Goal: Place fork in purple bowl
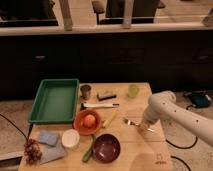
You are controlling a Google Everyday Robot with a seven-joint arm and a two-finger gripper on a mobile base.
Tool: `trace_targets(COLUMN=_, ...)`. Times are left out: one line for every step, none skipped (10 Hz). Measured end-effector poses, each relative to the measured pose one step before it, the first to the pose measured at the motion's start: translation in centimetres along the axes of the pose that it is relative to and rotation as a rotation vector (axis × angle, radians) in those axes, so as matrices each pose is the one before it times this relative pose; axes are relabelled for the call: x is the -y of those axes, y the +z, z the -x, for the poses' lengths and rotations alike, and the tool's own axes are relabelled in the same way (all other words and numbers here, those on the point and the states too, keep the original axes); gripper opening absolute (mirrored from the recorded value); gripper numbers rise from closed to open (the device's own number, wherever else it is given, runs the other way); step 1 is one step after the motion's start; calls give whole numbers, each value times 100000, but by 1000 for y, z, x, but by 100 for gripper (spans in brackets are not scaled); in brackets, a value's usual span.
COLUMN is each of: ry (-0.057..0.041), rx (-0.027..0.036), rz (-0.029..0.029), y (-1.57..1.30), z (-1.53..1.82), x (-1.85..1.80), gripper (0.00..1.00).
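The fork (131,122) is a small silver piece lying on the wooden table (150,150), right of centre. My gripper (144,124) hangs from the white arm that comes in from the right. It is down over the fork's handle. I cannot tell whether it touches the fork. The purple bowl (106,148) stands empty near the table's front edge, left of and in front of the gripper.
An orange bowl (87,121) holds an orange ball. Nearby are a white bowl (70,138), a yellowish utensil (110,119), a white-handled utensil (100,105) and a green stick-shaped item (89,152). A green tray (55,100), metal cup (86,91) and green cup (133,90) stand further back.
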Motion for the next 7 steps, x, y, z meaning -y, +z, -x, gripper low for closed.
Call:
trace_targets(ry=-3500, rx=153, rz=-493, y=-508, z=545, x=-28, gripper=0)
trace_targets(ry=-4002, rx=518, rz=-820, y=-946, z=906, x=50, gripper=0)
trace_targets(ry=-2353, rx=251, rz=-634, y=-859, z=283, x=-3, gripper=0)
trace_targets(ry=-2188, rx=558, rz=-734, y=-940, z=237, x=-44, gripper=0)
trace_targets(ry=-928, rx=623, rz=-527, y=-443, z=176, x=36, gripper=0)
trace_targets(ry=-1032, rx=1044, rz=-802, y=-663, z=254, x=88, gripper=0)
trace_targets(ry=-429, rx=1090, rz=-765, y=-630, z=-21, x=80, gripper=0)
